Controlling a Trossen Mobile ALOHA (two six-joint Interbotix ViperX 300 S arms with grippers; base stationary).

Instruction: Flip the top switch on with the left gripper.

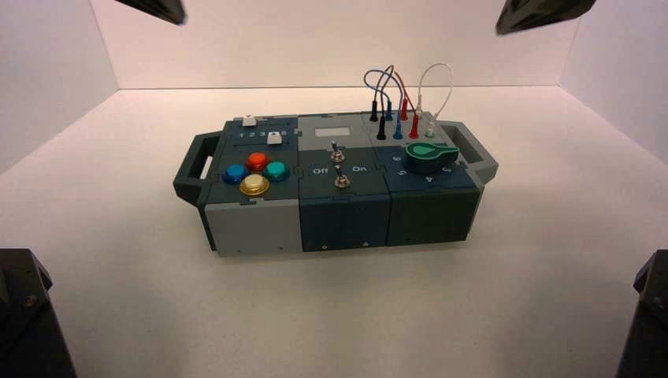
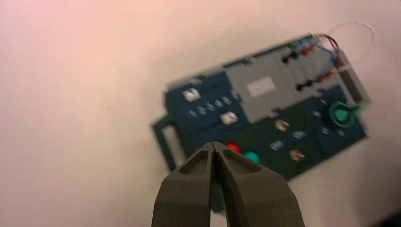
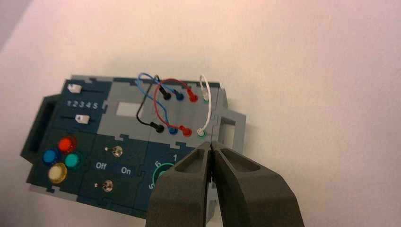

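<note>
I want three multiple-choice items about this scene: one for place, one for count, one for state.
1. Where are the wires on the box?
A) far right
B) near left
C) middle

2. How many round coloured buttons are there?
A) two
B) four
C) six

3. The top switch leans toward:
A) On
B) Off

1: A, the high view shows them there.
2: B, red, blue, green and yellow show.
3: B, its lever points to the Off side.
</note>
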